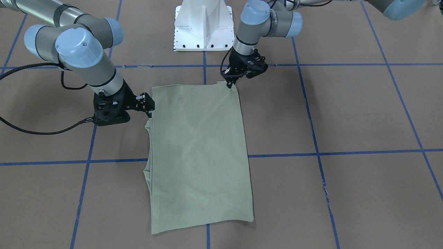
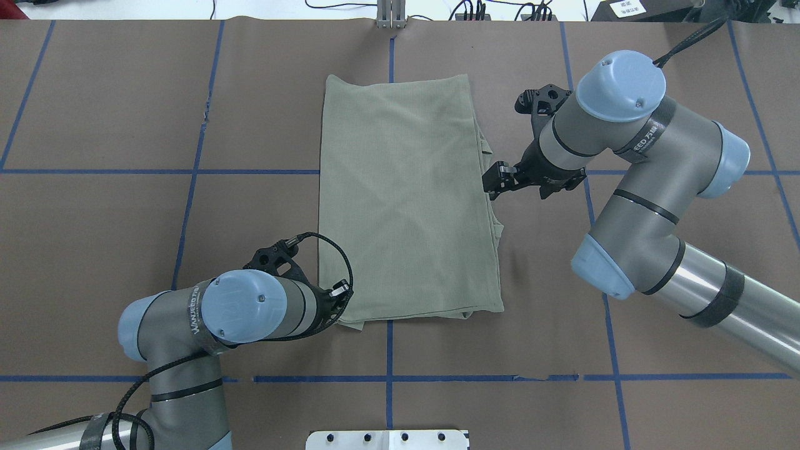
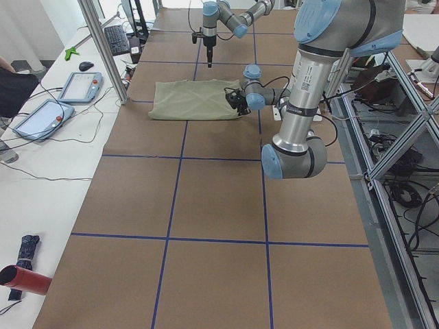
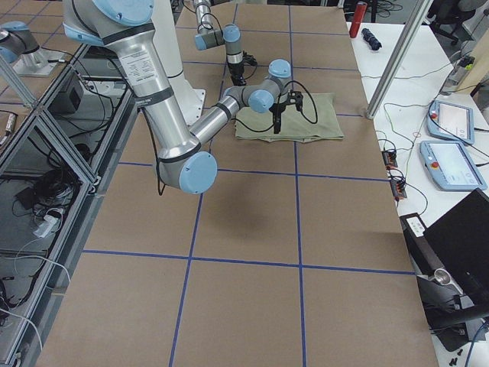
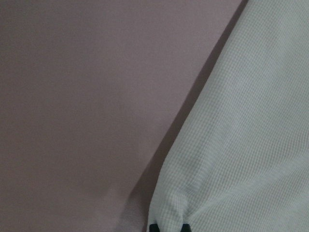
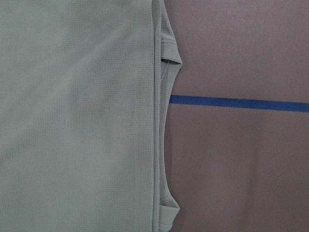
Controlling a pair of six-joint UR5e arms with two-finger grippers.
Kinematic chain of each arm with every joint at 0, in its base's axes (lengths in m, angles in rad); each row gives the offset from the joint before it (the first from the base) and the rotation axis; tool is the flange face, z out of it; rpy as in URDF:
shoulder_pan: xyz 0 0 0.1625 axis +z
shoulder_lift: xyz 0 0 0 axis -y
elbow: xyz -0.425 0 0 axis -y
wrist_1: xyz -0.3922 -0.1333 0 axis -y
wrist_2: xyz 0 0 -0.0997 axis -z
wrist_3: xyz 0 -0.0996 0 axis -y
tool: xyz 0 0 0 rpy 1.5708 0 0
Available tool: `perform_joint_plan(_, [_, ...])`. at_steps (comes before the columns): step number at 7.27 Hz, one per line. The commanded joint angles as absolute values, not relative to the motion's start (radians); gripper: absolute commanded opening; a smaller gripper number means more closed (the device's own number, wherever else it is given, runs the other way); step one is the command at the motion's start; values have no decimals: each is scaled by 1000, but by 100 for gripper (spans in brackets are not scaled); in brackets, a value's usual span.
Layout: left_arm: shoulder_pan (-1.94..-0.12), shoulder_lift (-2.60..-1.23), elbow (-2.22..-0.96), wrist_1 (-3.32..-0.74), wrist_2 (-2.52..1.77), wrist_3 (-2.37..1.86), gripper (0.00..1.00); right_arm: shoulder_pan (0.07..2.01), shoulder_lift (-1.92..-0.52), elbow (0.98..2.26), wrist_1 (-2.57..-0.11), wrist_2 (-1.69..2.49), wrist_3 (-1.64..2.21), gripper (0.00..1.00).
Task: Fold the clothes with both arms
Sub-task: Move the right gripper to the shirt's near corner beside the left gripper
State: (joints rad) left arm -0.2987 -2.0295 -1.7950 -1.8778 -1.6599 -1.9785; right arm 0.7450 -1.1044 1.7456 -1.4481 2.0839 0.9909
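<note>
The clothes are one pale sage-green shirt (image 1: 197,148) (image 2: 406,200), folded into a long rectangle and lying flat on the brown table. Folded layers poke out along its edge on my right side (image 6: 164,58). My left gripper (image 1: 229,84) (image 2: 340,301) is closing on the shirt's near corner, and in the left wrist view the cloth (image 5: 251,121) puckers where the fingertips (image 5: 154,227) pinch it. My right gripper (image 1: 150,110) (image 2: 494,184) is at the middle of the opposite long edge, open, right beside the layered hem. No fingertips show in the right wrist view.
The white pedestal base (image 1: 203,26) stands at the robot's side of the table. Blue tape lines (image 1: 346,152) grid the brown surface. A side bench with tablets (image 3: 79,86) and an aluminium post (image 3: 103,48) lies beyond the far edge.
</note>
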Motion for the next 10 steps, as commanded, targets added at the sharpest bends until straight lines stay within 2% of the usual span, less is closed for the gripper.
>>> perform_joint_plan(1, [-293,-2034,-1802,-1878,-1661,-1973,0,742,-1108,1752,-1445,2076,991,100])
perform_joint_plan(4, [-293,-2019,-1864,-1861,-1672,-1933,0,682,-1108,1779,-1436,2068,1165,100])
perform_joint_plan(7, [-291,-2022,-1867,-1862,-1674,-1933,0,513,-1109,1853,-1445,1944,1510,100])
perform_joint_plan(10, [-288,-2022,-1867,-1862,-1672,-1933,0,390,-1154,1861,-1456,1789,1845,100])
